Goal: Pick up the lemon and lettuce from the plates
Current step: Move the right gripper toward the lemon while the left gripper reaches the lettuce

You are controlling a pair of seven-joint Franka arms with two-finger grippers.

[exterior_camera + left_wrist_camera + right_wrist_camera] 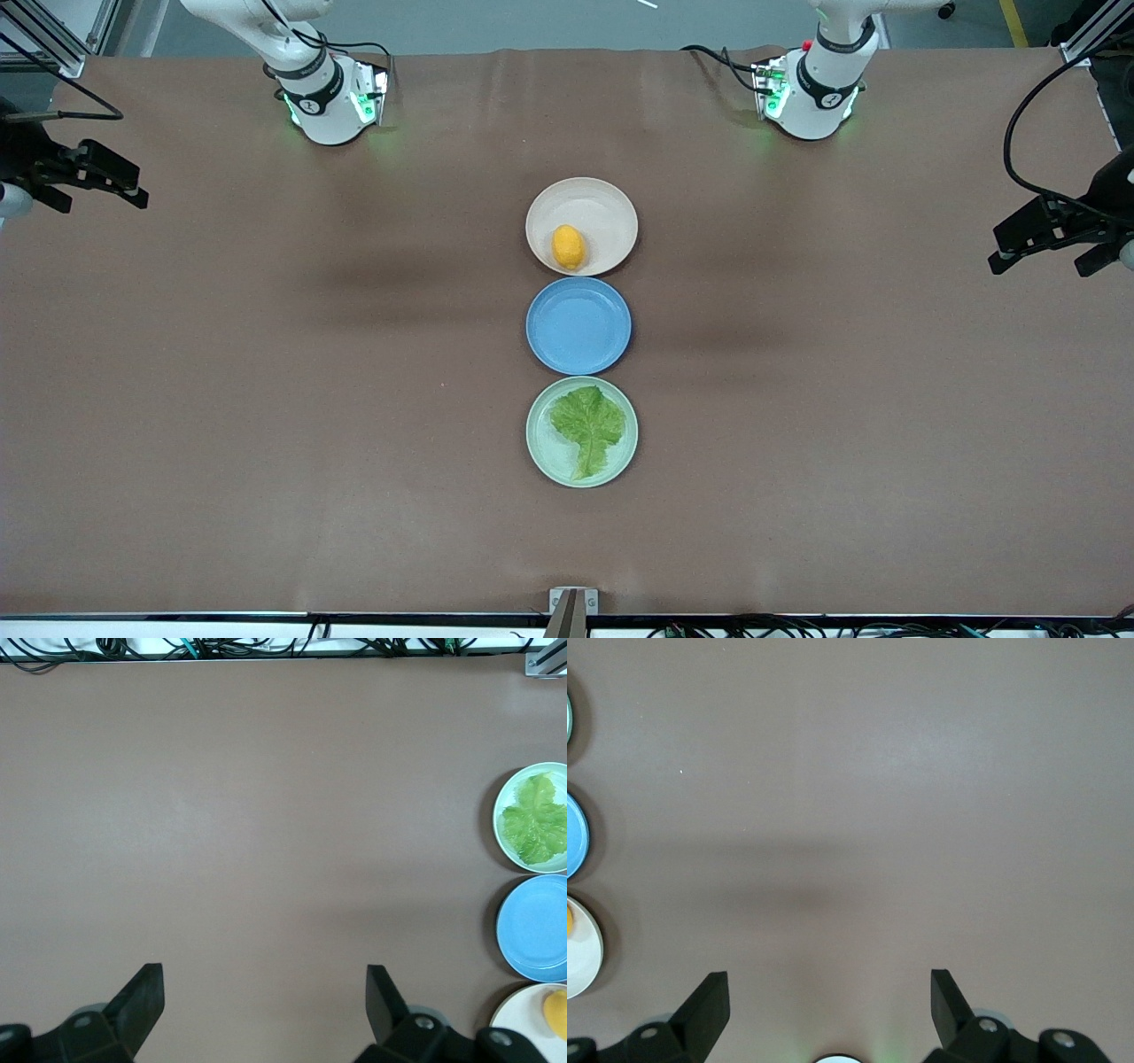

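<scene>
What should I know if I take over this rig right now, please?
Left gripper: open, empty, waiting over bare table at the left arm's end.
Right gripper: open, empty, waiting over bare table at the right arm's end.
Lemon: on the beige plate, the plate farthest from the front camera.
Lettuce: flat on the green plate, the nearest one.
Blue plate: between them, nothing on it.
Done: nothing picked yet.
Left: pick both the lemon and the lettuce.

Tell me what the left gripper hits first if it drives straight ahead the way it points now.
Probably only bare table: the open left gripper points down at brown cloth, with the plates off beside its line.
</scene>
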